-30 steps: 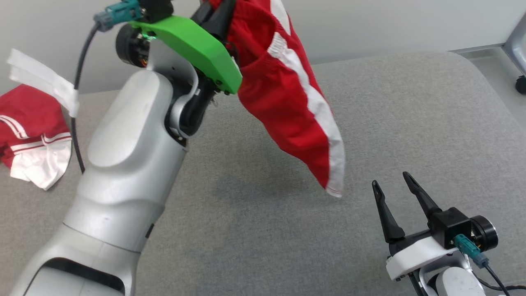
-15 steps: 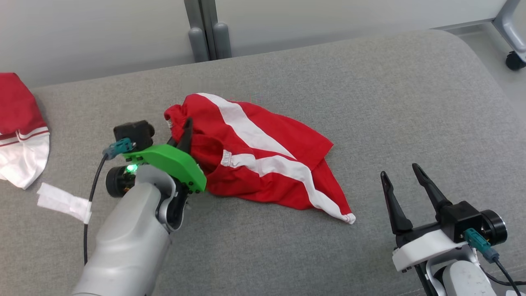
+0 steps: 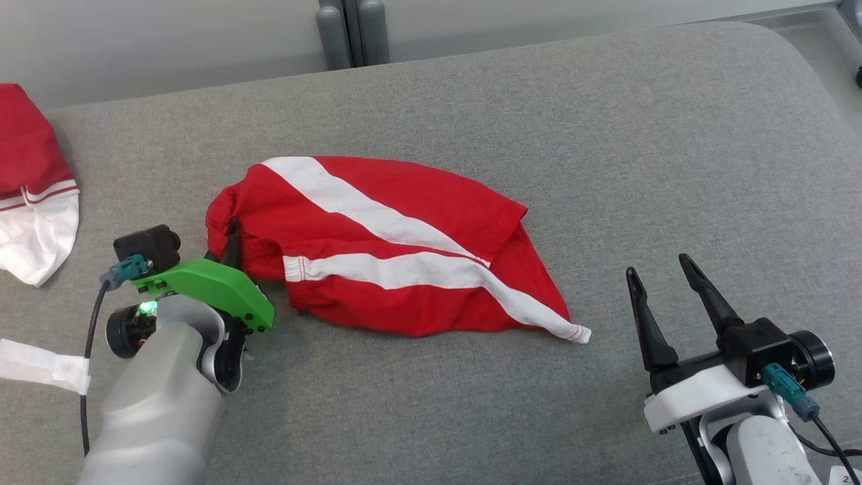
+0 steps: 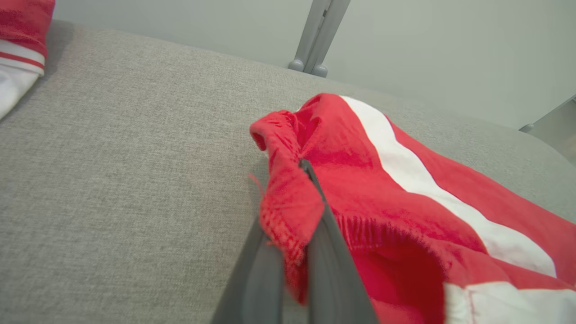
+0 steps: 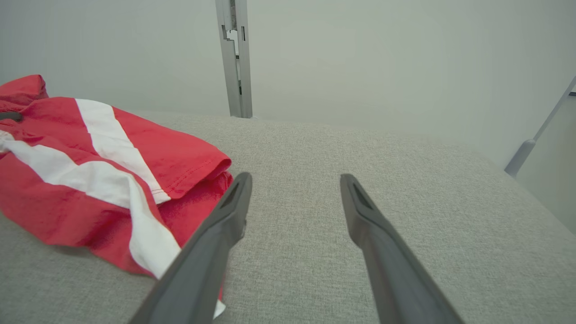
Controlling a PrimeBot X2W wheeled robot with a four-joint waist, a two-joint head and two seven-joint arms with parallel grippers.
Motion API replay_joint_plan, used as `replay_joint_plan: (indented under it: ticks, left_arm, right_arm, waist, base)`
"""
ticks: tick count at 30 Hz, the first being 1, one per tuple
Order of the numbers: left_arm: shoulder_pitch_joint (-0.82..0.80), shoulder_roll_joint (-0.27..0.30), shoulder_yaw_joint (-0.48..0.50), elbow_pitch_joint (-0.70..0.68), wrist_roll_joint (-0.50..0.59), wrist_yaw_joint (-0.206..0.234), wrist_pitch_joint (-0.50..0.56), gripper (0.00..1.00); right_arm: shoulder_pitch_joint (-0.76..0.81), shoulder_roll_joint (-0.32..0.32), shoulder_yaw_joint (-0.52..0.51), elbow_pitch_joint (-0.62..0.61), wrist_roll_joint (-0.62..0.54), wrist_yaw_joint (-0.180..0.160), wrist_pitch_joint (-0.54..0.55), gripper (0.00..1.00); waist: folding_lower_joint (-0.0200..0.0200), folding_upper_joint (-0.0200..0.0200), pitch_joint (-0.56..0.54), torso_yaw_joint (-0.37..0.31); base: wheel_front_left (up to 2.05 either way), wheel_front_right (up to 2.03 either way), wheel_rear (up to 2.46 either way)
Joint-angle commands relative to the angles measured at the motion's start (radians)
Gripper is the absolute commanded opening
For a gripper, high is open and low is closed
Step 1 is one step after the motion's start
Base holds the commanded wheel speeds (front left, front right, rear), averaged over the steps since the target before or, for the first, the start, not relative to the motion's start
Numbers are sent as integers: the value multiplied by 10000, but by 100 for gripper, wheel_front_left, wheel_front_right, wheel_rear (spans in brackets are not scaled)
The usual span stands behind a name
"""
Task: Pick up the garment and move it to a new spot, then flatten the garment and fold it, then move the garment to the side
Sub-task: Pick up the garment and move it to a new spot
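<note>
1. At the far left edge of the grey fabric-covered counter [image 3: 606, 135] lies a second garment [image 3: 27, 195], red with white trim, well apart from everything else.
2. Near the lower left, a strip of white tape [image 3: 40, 367] is wrapped around the left arm's black cable [image 3: 87, 364].
3. The left hand [image 3: 233, 237], below its green cover [image 3: 209, 289], has its two dark fingers pressed together on the garment's bunched left edge. The left wrist view shows red cloth pinched between them.
4. A grey post [image 3: 353, 30] stands behind the counter's far edge.
5. The garment [image 3: 404, 269], red with two white stripes, lies loosely spread across the middle of the counter. Its left end is gathered in the left hand's grip. Its right end tapers to a white-hemmed corner resting on the counter near the right hand.
6. The right hand [image 3: 658, 265] sits at the lower right over bare counter, its fingers spread wide with nothing between them. It is just clear of the garment's corner.
</note>
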Motion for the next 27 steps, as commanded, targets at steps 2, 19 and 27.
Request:
replay_joint_plan:
  ticks: [2,19,27]
  left_arm:
    - [-12,149,107,-20,-7,-45,-91,40]
    - [2724,363,1669,-3328,2445,-11,-64,100]
    - [4612,-288,2556,-5029,3952,93,-64,100]
  right_arm:
    - [-76,-33,28,3,-36,-10,-4,100]
    - [386,-38,207,204,7,-10,-4,100]
    - [658,-35,202,298,56,-10,-4,100]
  waist:
    - [1,0,9,27]
    - [1,0,-966,275]
    - [1,0,-1513,280]
  base:
    - [0,0,0]
    - [0,0,0]
    - [0,0,0]
